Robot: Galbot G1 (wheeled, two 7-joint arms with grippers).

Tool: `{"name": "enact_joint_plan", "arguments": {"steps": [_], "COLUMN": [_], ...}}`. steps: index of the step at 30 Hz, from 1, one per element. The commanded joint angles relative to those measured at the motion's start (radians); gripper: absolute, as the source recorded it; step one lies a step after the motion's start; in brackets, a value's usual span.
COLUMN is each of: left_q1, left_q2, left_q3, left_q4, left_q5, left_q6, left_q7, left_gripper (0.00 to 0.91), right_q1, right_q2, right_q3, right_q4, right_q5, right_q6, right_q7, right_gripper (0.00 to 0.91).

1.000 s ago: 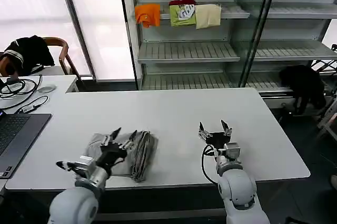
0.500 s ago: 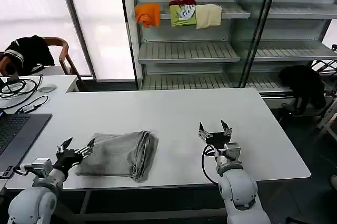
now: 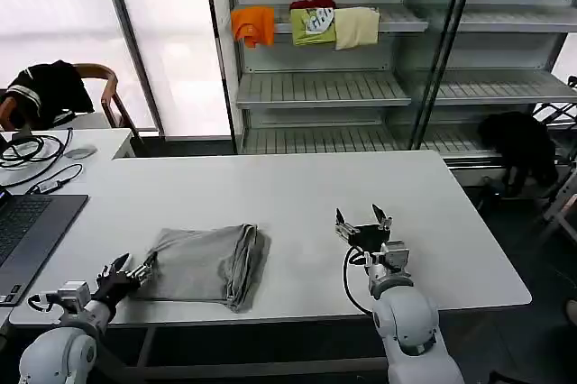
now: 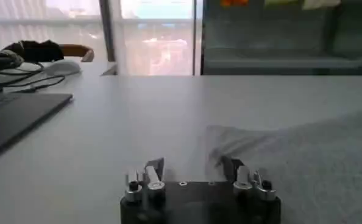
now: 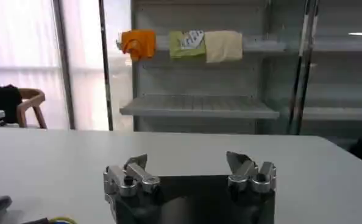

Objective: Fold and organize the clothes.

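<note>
A light grey shirt lies folded in a flat rectangle near the front edge of the white table, its thick folded edge on the right side. My left gripper is open, low at the table's front, just off the shirt's front-left corner and holding nothing. In the left wrist view the shirt spreads to the right of my left gripper, with one finger close to the cloth's edge. My right gripper is open over bare table to the right of the shirt, and the right gripper holds nothing.
A laptop and cables sit at the table's left. Behind stands a shelf rack with orange, green and cream folded garments. Black clothing lies on a chair and at the far right.
My left gripper has pulled back off the shirt toward the front-left table edge. The shirt now lies flat and folded. The right gripper has barely shifted.
</note>
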Motion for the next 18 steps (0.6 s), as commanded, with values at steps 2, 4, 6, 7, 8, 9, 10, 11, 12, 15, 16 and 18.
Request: {"name": "enact_joint_plan", "arguments": {"steps": [2, 4, 6, 7, 8, 9, 10, 11, 12, 15, 16, 18], "left_q1": [0.005, 0.008, 0.012, 0.015, 0.015, 0.016, 0.018, 0.018, 0.018, 0.019, 0.018, 0.014], "left_q2": [-0.006, -0.011, -0.015, -0.019, -0.021, -0.024, -0.025, -0.027, -0.031, -0.033, -0.033, -0.036], "left_q3": [0.003, 0.006, 0.009, 0.01, 0.011, 0.011, 0.012, 0.013, 0.011, 0.009, 0.008, 0.0], "left_q4": [0.02, 0.016, 0.009, 0.006, 0.002, -0.001, -0.003, -0.005, -0.006, -0.007, -0.006, -0.004], "left_q5": [-0.002, -0.007, -0.011, -0.019, -0.029, -0.04, -0.056, -0.065, -0.081, -0.147, -0.194, -0.256], "left_q6": [-0.005, -0.004, -0.003, -0.002, 0.0, 0.001, 0.0, -0.001, -0.001, 0.0, -0.001, 0.0], "left_q7": [0.02, 0.025, 0.028, 0.029, 0.027, 0.029, 0.028, 0.025, 0.028, 0.026, 0.021, 0.013], "left_gripper": [0.02, 0.02, 0.02, 0.02, 0.02, 0.02, 0.02, 0.01, 0.01, 0.01, 0.01, 0.01], "right_q1": [0.004, 0.005, 0.005, 0.005, 0.005, 0.005, 0.005, 0.005, 0.005, 0.004, 0.003, 0.002], "right_q2": [-0.001, -0.001, -0.001, -0.001, -0.001, -0.001, -0.001, -0.001, 0.0, 0.001, 0.001, 0.001], "right_q3": [0.001, 0.003, 0.003, 0.004, 0.004, 0.005, 0.005, 0.005, 0.005, 0.005, 0.005, 0.005], "right_q4": [-0.011, -0.012, -0.013, -0.013, -0.014, -0.014, -0.014, -0.015, -0.016, -0.017, -0.017, -0.016], "right_q5": [0.008, 0.008, 0.007, 0.007, 0.007, 0.007, 0.007, 0.007, 0.006, 0.004, 0.004, 0.002], "right_q6": [-0.003, -0.003, -0.004, -0.004, -0.004, -0.004, -0.004, -0.004, -0.004, -0.005, -0.005, -0.005], "right_q7": [-0.001, 0.001, 0.003, 0.003, 0.004, 0.005, 0.007, 0.007, 0.008, 0.013, 0.013, 0.014], "right_gripper": [0.907, 0.907, 0.907, 0.907, 0.907, 0.907, 0.907, 0.907, 0.907, 0.907, 0.907, 0.907]}}
